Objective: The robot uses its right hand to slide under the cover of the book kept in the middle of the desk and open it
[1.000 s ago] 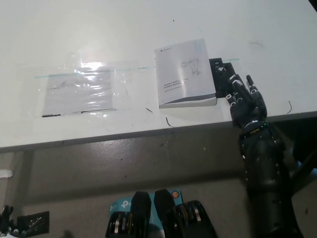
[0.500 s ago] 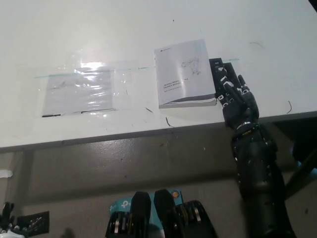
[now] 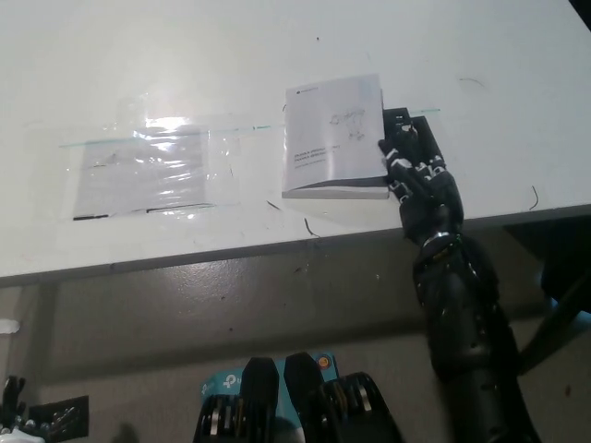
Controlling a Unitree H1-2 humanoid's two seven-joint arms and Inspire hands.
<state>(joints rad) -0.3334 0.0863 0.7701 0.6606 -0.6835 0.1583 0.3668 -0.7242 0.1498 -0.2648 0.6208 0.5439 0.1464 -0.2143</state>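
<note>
Book [image 3: 332, 138] closed, flat on white bench [image 3: 231, 55], near the front edge and right of centre, cover up, faint print and a small sketch on it. Right hand [image 3: 420, 180] lying low on the bench just beside the book's right edge, palm down, fingers [image 3: 399, 152] stretched forward and slightly apart, tips at or touching the lower right side of the cover; whether any tip is under the cover, cannot tell. Holding nothing. Black forearm [image 3: 462, 323] rising from the bottom right, crossing the bench's front edge, wrist about over that edge. Dark flat object [image 3: 411, 125] partly under the fingers, against the book's right side. Clear plastic sleeve [image 3: 148, 166] with a sheet inside, flat on the bench well to the left of the book, glare on its top. Left hand [image 3: 14, 411] barely showing at the bottom left corner, below bench level; fingers not readable.
</note>
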